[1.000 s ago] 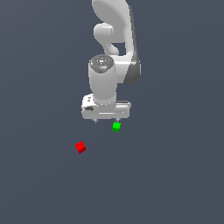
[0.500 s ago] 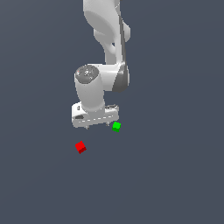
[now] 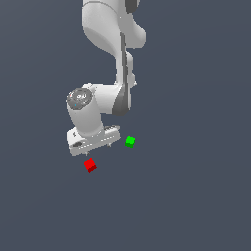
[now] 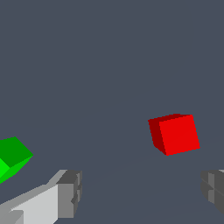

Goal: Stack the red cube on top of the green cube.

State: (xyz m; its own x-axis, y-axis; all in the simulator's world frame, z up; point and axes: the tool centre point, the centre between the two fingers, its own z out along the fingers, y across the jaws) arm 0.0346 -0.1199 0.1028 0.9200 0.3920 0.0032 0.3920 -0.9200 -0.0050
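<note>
Grey, featureless floor (image 3: 196, 196) fills the exterior view. The pincer (image 3: 93, 143) hangs from the white arm (image 3: 105, 29), low over the floor. The red cube (image 3: 90, 165) lies on the floor just beyond the pincer's lower edge, apart from it. The green cube (image 3: 130, 142) lies just beside the pincer on the exterior view's right, also untouched. The two cubes sit near each other but clearly apart. Finger spacing cannot be read here: the hand body hides the fingertips.

In the wrist view, two grey fingertips (image 4: 70, 192) appear at opposite sides of the picture with bare floor between them, so the pincer (image 4: 142, 190) is spread wide and holds nothing. The red cube (image 4: 175, 133) lies ahead of the fingers, off the centre line toward one finger, and is turned at an angle to them. The green cube (image 4: 13, 157) lies outside the other finger.

Step in hand, as judged: approach for the grasp. Centre the gap over the red cube, rotate the wrist so the pads meet two flat, parallel faces, and descend straight without nudging the cube. Close only once the pads bracket it.

Limits: the second fingertip and the green cube are cut off by the wrist picture's edges. Height above the floor cannot be determined.
</note>
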